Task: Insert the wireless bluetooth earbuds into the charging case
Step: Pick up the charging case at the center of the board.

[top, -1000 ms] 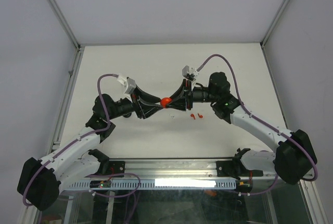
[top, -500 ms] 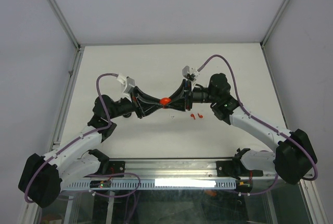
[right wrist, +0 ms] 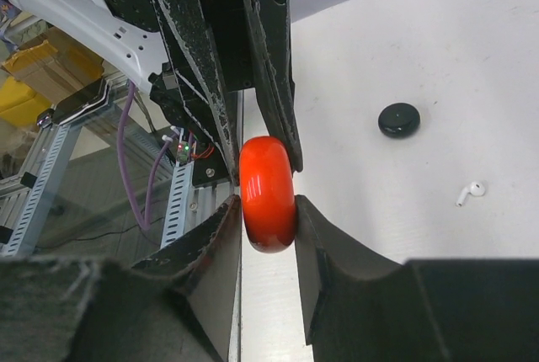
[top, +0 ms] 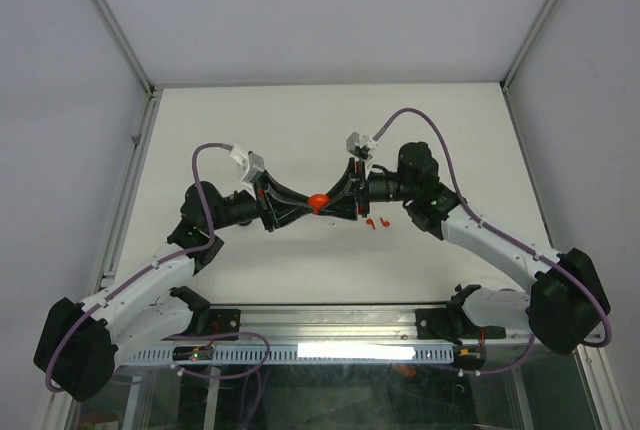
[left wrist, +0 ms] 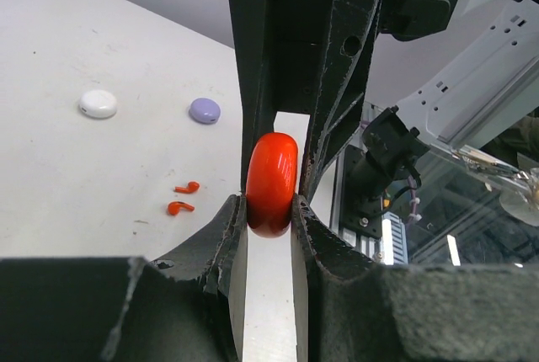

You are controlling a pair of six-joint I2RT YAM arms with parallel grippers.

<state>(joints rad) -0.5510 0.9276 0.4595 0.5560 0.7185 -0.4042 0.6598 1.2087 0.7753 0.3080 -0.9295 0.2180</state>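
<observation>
A round red charging case [top: 316, 200] hangs closed above the table, pinched edge-on by my left gripper. My left gripper [top: 307, 203] is shut on it from the left, and my right gripper [top: 326, 202] is part open around it from the right. In the left wrist view the case [left wrist: 272, 183] sits between my left gripper's [left wrist: 269, 210] fingers. In the right wrist view the case [right wrist: 268, 192] sits between my right gripper's [right wrist: 268, 210] fingers. Two red earbuds [top: 376, 221] lie on the table under the right wrist; they also show in the left wrist view [left wrist: 184, 197].
A white round case [left wrist: 98, 103] and a lavender round case [left wrist: 205, 110] lie on the table. A black round case [right wrist: 398, 119] and a white earbud [right wrist: 471, 191] lie further off. The table's near rail [top: 320, 325] runs between the arm bases.
Both grippers, still at the red case, have shifted slightly toward the near edge. The red earbuds have not moved.
</observation>
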